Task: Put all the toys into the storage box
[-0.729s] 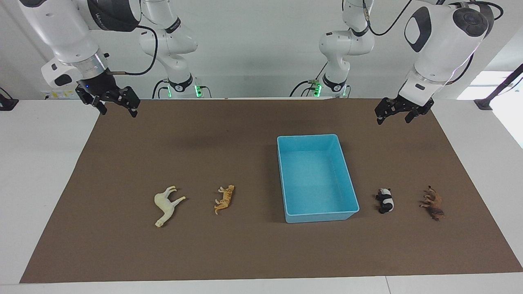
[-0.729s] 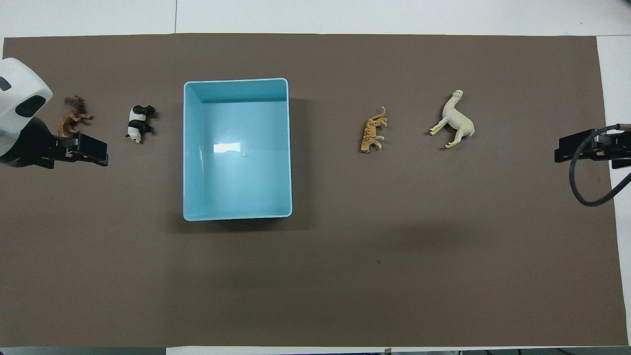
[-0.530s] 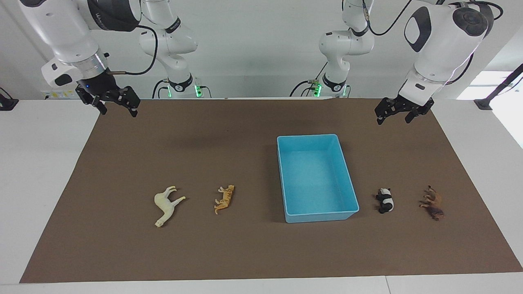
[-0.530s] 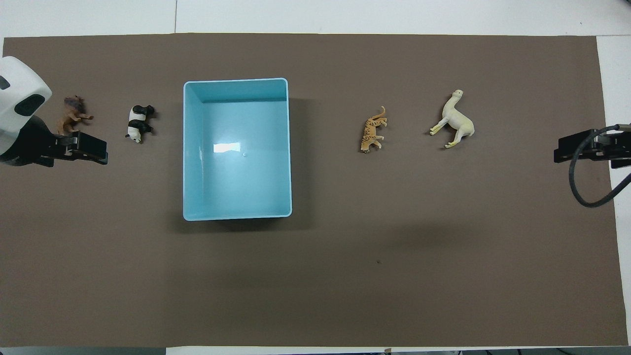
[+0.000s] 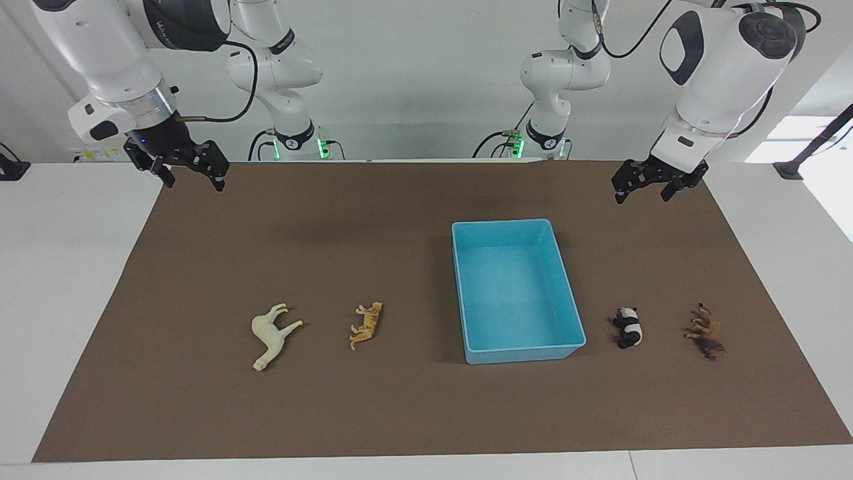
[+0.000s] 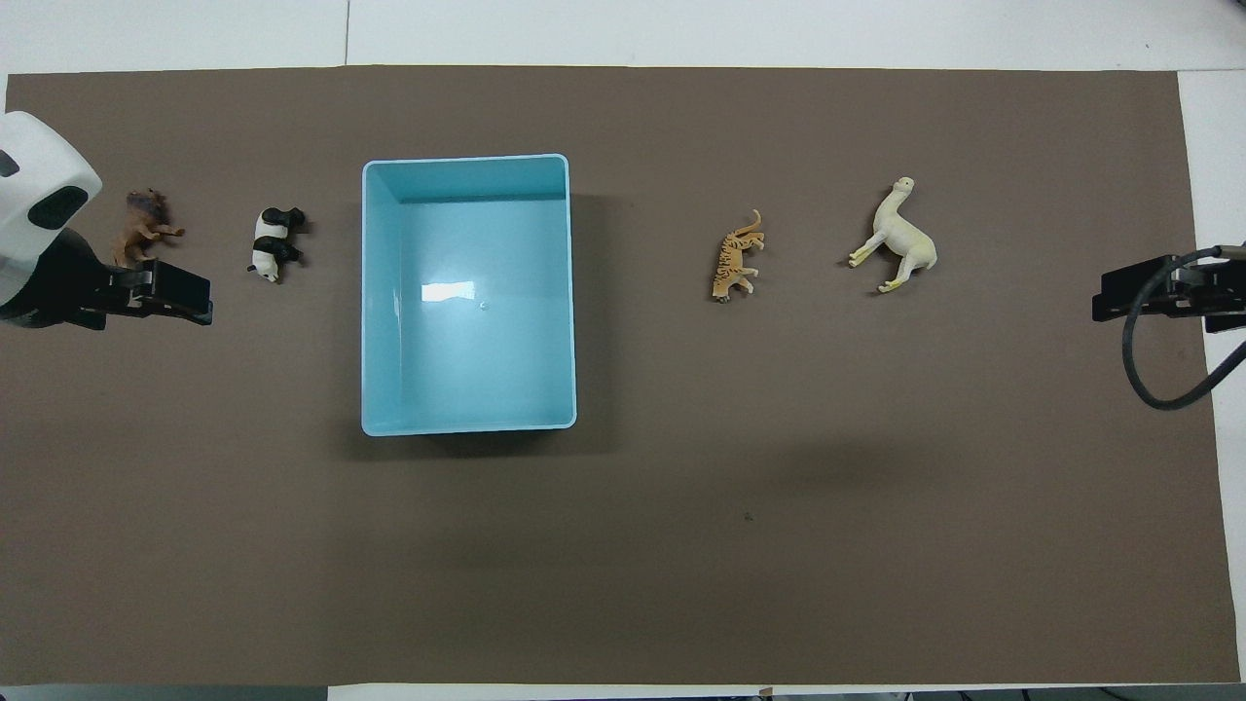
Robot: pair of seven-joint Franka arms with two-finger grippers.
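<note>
The light blue storage box (image 5: pixel 519 224) is empty; it also shows in the overhead view (image 6: pixel 467 159). Four toys lie on their sides on the brown mat. The panda (image 5: pixel 628 327) (image 6: pixel 274 243) and the dark brown lion (image 5: pixel 706 332) (image 6: pixel 143 220) lie beside the box toward the left arm's end. The tiger (image 5: pixel 366 325) (image 6: pixel 737 258) and the cream alpaca (image 5: pixel 273 333) (image 6: pixel 900 239) lie toward the right arm's end. My left gripper (image 5: pixel 641 193) (image 6: pixel 161 295) hangs open and empty, high over its end of the mat. My right gripper (image 5: pixel 191 179) (image 6: pixel 1144 297) hangs open and empty, high over its end of the mat.
The brown mat (image 5: pixel 400 413) covers most of the white table (image 5: pixel 60 280). A black cable (image 6: pixel 1158 370) loops from the right arm over the mat's edge. Both arm bases (image 5: pixel 413 147) stand at the robots' edge of the table.
Both grippers have stayed still. The toys and the box have not moved.
</note>
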